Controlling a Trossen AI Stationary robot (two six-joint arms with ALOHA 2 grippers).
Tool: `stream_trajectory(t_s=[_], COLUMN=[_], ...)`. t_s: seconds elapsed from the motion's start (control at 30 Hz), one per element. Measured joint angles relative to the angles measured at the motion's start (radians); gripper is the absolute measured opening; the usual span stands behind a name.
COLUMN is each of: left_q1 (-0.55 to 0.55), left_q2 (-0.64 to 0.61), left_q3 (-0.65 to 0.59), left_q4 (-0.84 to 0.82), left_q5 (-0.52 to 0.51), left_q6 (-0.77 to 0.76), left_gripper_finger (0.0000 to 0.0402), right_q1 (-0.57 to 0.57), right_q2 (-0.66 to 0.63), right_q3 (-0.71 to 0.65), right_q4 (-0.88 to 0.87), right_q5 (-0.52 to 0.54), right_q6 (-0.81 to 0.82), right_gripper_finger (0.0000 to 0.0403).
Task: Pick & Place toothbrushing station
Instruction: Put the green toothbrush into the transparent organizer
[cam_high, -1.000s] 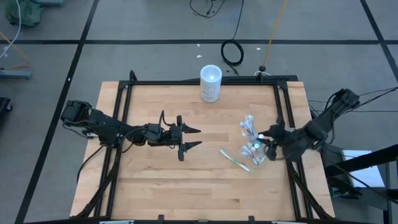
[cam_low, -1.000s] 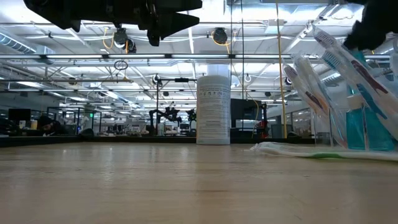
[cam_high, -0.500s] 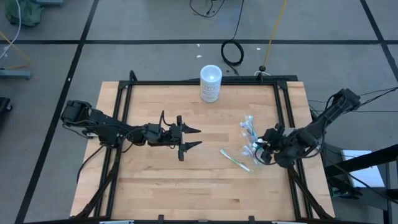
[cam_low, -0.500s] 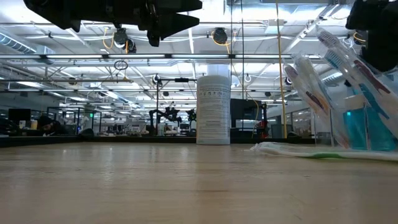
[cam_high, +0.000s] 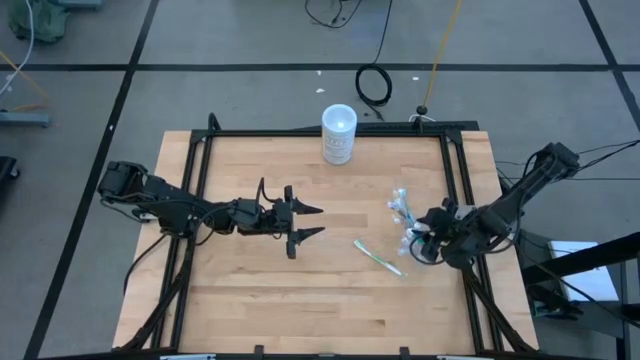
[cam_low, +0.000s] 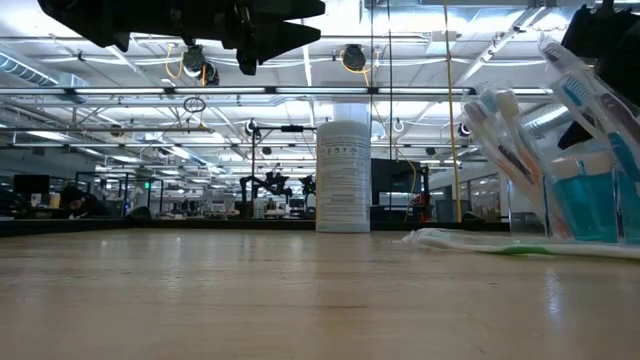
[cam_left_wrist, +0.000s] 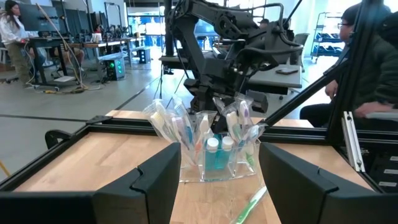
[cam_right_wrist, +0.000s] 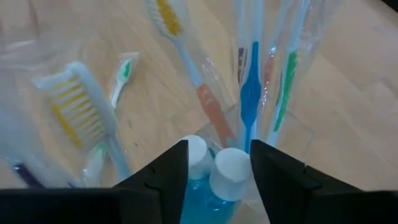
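The small clear cup (cam_left_wrist: 217, 167) stands upright on the table near its right edge, holding several pale toothbrushes (cam_high: 400, 205) and teal tubes with white caps (cam_right_wrist: 214, 163). It also shows in the low view (cam_low: 590, 205). One loose toothbrush (cam_high: 378, 257) lies flat on the table beside the cup, toward the table's near side. My right gripper (cam_high: 422, 240) is open, right over the cup. Its fingers stand on either side of two tube caps (cam_right_wrist: 231, 165). My left gripper (cam_high: 312, 221) is open and empty, above the table's middle. My right gripper comes at the cup from above and from the table's right, slanting down. One finger (cam_right_wrist: 168, 171) stands beside one white cap and the other finger (cam_right_wrist: 273, 171) beside the second. I cannot tell whether they touch the caps or the cup's rim.
A frosted cylindrical container with a white lid (cam_high: 339, 133) stands at the table's far edge. Black frame rails (cam_high: 455, 190) run along the table's sides, one close behind the cup. A seated person (cam_left_wrist: 373, 74) is beyond the table's right side.
My right gripper has gone further down over the cup, until its fingers stand over the tubes. The cup with its brushes has shifted a little and stands upright, as before.
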Motion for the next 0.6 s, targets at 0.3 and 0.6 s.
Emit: stream_trajectory(t_s=[0.3, 0.6], left_q1=[0.000, 0.000], left_q2=[0.000, 0.000], left_q3=[0.000, 0.000], left_q4=[0.000, -0.083], left_q5=[0.000, 0.033], left_q6=[0.000, 0.000], left_gripper_finger=[0.0225, 0.0225], right_q1=[0.000, 0.000], right_q2=[-0.149, -0.254], right_q3=[0.000, 0.000], right_q4=[0.094, 0.782], right_q5=[0.005, 0.029], right_q6=[-0.078, -0.793], right_gripper_finger=[0.0162, 0.0155])
